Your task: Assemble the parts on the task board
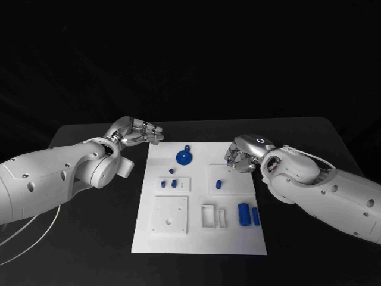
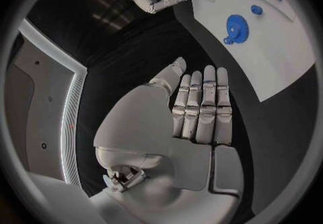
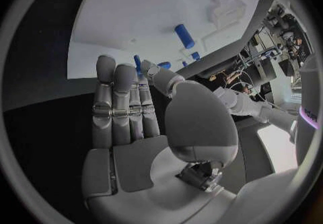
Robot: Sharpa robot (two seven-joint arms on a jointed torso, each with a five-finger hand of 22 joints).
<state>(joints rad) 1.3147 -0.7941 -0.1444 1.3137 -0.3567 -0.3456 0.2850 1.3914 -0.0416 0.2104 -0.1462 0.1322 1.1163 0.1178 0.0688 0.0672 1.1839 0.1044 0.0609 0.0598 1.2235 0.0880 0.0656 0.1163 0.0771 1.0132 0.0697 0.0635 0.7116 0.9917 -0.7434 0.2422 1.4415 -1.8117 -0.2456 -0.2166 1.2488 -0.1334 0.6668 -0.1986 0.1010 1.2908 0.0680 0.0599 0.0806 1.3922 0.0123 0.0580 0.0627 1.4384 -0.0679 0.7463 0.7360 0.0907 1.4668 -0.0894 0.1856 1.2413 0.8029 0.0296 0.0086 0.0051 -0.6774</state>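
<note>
Right hand (image 1: 244, 156) pinches a small blue peg (image 3: 137, 64) above the task board (image 1: 199, 238), upper right edge. Left hand (image 1: 136, 132) empty, fingers apart, over the counter (image 1: 87, 250). Peg looks light, rigid, slick; you'd keep the fingertip pinch mid-shaft.

white board (image 1: 199, 238) flat mid-table, long side running away | blue gear (image 1: 184, 157) flat near far end | two blue cylinders (image 1: 244, 213) lying side by side near right edge | small blue pegs (image 1: 168, 183) left of centre
</note>
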